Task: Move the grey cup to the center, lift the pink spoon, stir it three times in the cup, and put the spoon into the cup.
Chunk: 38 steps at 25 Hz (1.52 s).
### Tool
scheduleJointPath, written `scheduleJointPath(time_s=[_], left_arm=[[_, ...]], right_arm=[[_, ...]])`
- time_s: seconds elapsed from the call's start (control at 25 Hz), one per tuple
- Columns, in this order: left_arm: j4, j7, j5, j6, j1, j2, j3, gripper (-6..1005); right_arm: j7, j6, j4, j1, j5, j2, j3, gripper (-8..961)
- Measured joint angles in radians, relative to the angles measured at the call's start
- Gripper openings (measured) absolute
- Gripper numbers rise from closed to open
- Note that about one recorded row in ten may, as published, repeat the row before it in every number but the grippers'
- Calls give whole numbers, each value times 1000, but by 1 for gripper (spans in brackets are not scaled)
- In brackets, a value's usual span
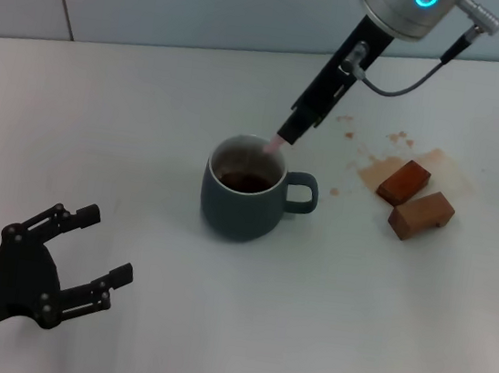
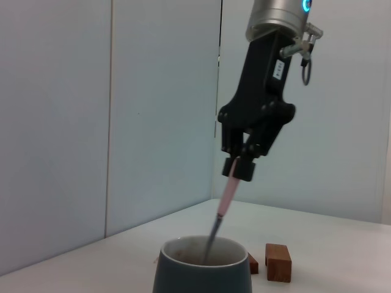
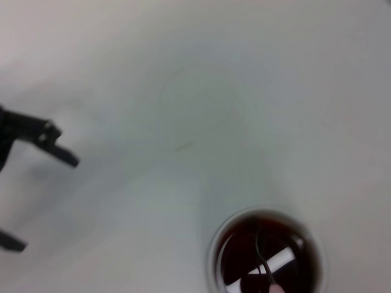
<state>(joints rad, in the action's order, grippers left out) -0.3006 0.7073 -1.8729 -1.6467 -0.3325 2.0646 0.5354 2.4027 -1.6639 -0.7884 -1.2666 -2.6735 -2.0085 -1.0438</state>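
Cups: 1 rounded dark blue-grey ceramic mug (image 1: 242, 195) with a loop handle is seen about mid-table, handle turned toward the blocks.
Mug contents: dark brown liquid, plus the silver bowl end of the spoon dipped in.
Spoons: 1 slim spoon with a pale pink handle (image 2: 228, 196), held tilted, its upper end pinched and its lower end down inside the mug.
Right gripper (image 2: 239, 166): fingers clamped on the top of the spoon handle, parked right above the mug's far rim.
Left gripper (image 1: 102, 255): fingers spread apart with nothing between them, kept low at the near left, well apart from the mug.
Blocks: 2 brown wooden blocks (image 1: 412, 200) are set side by side to the mug's right, near brownish spill marks (image 1: 373, 169) on the white table (image 1: 350, 329).
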Motion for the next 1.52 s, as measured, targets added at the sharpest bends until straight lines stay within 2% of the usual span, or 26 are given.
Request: scheduleJointPath(time_s=[0.2,0.4,0.72,1.0,1.04,1.08,1.12,1.24,1.28,1.32,1.44,1.48,1.52], left_arm=[[0,1,0,1,0,0,0,859],[0,1,0,1,0,0,0,859],[0,1,0,-2,3,0,0,859],[0,1,0,-5,3,0,0,859],[0,1,0,-6,5,0,0,859],[0,1,0,-6,5,0,0,859],[0,1,0,-6,5,0,0,859],[0,1,2,-6,5,0,-1,859],[0,2,4,-7,5,0,-2,859],[0,2,4,-7,5,0,-2,859],[0,4,6,-10,5,0,-5,859],[0,6,7,-10,4,0,-7,859],[0,6,7,-10,4,0,-7,859]], right_arm=[[17,8,11,1,-40,7,-7,192],[0,-15,14,-1,-35,-10,-4,198],[7,12,28,-9,-60,-18,-8,207],[6,89,-11,27,-99,-54,-39,216],[1,97,-35,42,-98,-60,-43,217],[-12,111,-92,80,-76,-68,-43,267],[-12,111,-92,80,-76,-68,-43,317],[-58,135,-217,182,45,-68,-39,468],[-111,154,-331,295,175,-63,-27,484],[-111,154,-331,295,175,-63,-27,499],[-216,187,-417,439,361,-59,52,546],[-297,203,-414,521,495,-58,143,562],[-297,203,-414,521,495,-58,143,577]])
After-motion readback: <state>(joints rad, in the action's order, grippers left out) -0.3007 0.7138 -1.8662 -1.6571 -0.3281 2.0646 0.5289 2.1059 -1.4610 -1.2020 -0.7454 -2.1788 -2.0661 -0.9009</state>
